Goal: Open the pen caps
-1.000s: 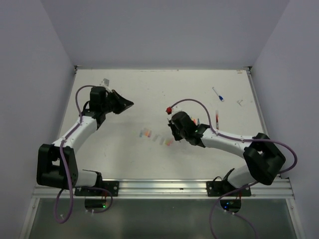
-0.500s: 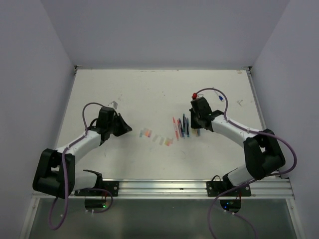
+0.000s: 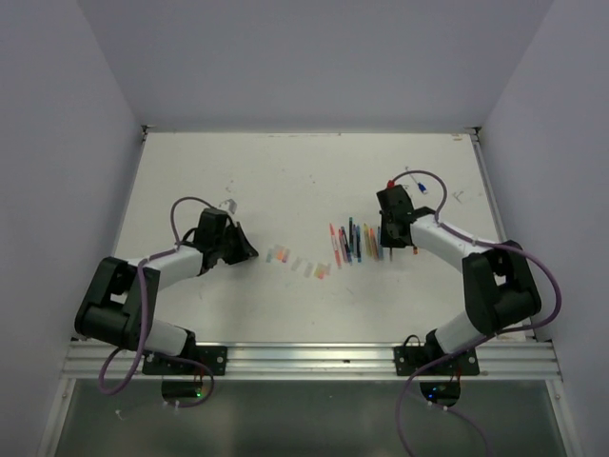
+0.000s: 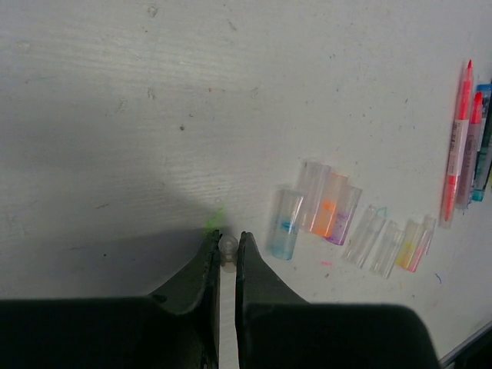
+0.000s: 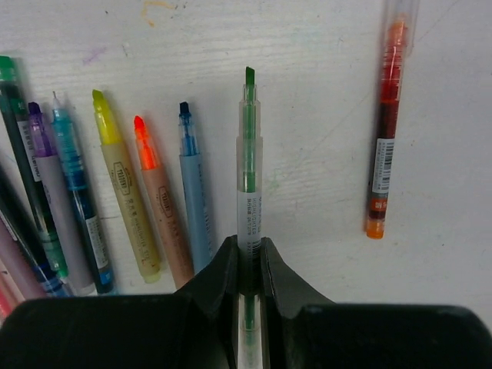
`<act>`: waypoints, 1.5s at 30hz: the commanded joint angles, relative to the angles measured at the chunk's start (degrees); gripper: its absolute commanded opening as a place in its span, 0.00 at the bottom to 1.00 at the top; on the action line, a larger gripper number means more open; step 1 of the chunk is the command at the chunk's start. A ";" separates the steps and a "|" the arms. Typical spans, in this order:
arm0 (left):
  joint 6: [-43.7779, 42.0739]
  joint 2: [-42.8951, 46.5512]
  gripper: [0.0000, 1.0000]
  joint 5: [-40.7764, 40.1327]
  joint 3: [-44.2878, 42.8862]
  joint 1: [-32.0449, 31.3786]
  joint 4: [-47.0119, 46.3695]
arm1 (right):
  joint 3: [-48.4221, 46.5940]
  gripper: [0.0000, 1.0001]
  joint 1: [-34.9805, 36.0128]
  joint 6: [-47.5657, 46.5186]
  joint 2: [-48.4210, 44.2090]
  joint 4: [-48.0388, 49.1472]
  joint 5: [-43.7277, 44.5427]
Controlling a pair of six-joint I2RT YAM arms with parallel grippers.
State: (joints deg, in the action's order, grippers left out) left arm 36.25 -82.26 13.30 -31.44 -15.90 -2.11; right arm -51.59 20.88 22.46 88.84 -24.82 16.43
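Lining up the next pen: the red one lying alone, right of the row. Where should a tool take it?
Grip the red pen mid-barrel, at its label, coming straight down with the jaws across its width. It lies flat with bare table on both sides, so the fingers should fit, and what looks like its clear cap at the far end stays free to pull.

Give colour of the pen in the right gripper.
Green pen, best seen in right wrist view.

My top camera looks steeply down across the whole table [image 3: 238, 181] from behind its near edge. My left wrist view sits close, facing the pen caps [image 4: 332, 215] left of the pens [image 4: 458, 146]. The right wrist view is closer still, over the pens, which all three views share.
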 commanded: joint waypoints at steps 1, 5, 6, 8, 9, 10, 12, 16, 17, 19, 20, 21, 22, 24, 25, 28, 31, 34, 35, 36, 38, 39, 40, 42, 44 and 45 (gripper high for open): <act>-1.80 -1.32 0.00 2.61 1.03 -0.45 -5.97 | -0.61 0.00 -0.76 -0.22 -0.24 -1.02 1.77; -1.45 -1.59 0.06 2.96 1.47 -0.53 -6.94 | -0.61 0.00 -1.81 -0.66 0.55 -0.93 1.68; -1.27 -1.42 0.08 2.96 1.64 -0.53 -6.94 | -0.79 0.00 -1.99 -0.75 1.50 -0.85 1.16; -1.01 -1.24 0.18 3.31 2.08 -0.53 -7.47 | -1.49 0.00 -2.34 -1.10 2.91 -0.76 0.45; -0.83 -0.98 0.21 3.49 2.35 -0.53 -7.73 | -1.75 0.00 -2.34 -1.19 3.96 -0.58 -0.59; -0.66 -0.63 0.26 3.66 2.70 -0.62 -8.00 | -1.84 0.00 -2.34 -1.36 4.58 -0.23 -1.30; -0.57 -0.36 0.29 3.58 3.05 -0.62 -8.17 | -2.37 0.01 -2.25 -1.19 6.25 0.12 -2.36; -0.39 0.25 0.33 3.57 3.84 -0.62 -8.17 | -3.07 0.09 -2.25 -1.19 7.75 1.35 -4.73; -0.39 0.43 0.34 3.40 3.93 -0.62 -8.17 | -2.99 0.12 -2.34 -1.19 7.75 1.70 -5.17; -0.30 1.04 0.35 3.49 4.11 -0.62 -8.26 | -2.81 0.15 -2.25 -1.10 7.75 2.32 -6.14; -0.30 1.13 0.36 3.49 4.28 -0.54 -8.26 | -2.90 0.18 -2.34 -1.10 7.75 2.14 -6.06; -0.30 1.40 0.37 3.57 4.28 -0.62 -8.26 | -2.81 0.19 -2.34 -1.01 7.67 2.14 -5.97; -0.30 1.49 0.38 3.84 4.28 -0.54 -8.26 | -2.72 0.20 -2.34 -1.01 7.41 2.06 -5.88; -0.30 1.92 0.40 3.84 4.46 -0.62 -8.26 | -2.37 0.24 -2.34 -0.93 7.05 2.05 -5.62; -0.30 2.10 0.41 3.84 4.46 -0.62 -8.26 | -2.28 0.24 -2.25 -0.92 6.79 2.05 -5.53; -0.39 2.36 0.42 3.93 4.46 -0.54 -8.35 | -2.02 0.27 -2.34 -0.75 6.17 1.88 -5.44; -0.30 2.80 0.42 4.01 4.55 -0.62 -8.35 | -2.37 0.28 -2.34 -0.40 5.38 1.18 -4.91; 0.05 4.03 0.43 4.10 4.81 -0.54 -8.35 | -2.55 0.30 -2.34 -0.05 3.28 0.91 -4.12; 0.22 4.56 0.43 4.19 5.07 -0.53 -8.52 | -3.07 0.34 -2.34 -0.05 2.75 0.65 -3.95; 0.31 5.96 0.43 4.28 5.25 -0.62 -8.79 | -3.68 0.36 -2.34 -0.31 2.14 0.39 -3.60; 1.10 7.81 0.43 4.89 6.39 -0.62 -9.75 | -6.92 0.39 -2.43 -0.75 2.04 -2.59 -3.07; 1.28 9.73 0.45 5.15 6.91 -0.62 -10.10 | -7.90 0.40 -2.51 -0.92 1.61 -3.56 -2.54; 1.80 10.71 0.45 5.51 7.27 -0.62 -10.54 | -8.69 0.41 -2.95 -0.92 1.43 -4.88 -1.41; 2.16 13.25 0.46 5.68 7.97 -0.62 -10.55 | -10.71 0.43 -4.61 -0.84 0.99 -6.11 -0.78; 2.07 14.75 0.47 5.77 8.06 -0.62 -10.11 | -12.47 0.45 -6.20 -0.84 1.07 -7.26 0.01; 2.07 15.98 0.47 5.69 8.15 -0.62 -9.93 | -12.83 0.45 -7.08 -0.92 1.42 -7.44 0.36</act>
State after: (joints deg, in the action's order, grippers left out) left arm 37.85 -69.49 18.17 -23.88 -16.27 -9.47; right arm -61.36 16.34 21.80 92.42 -29.34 13.82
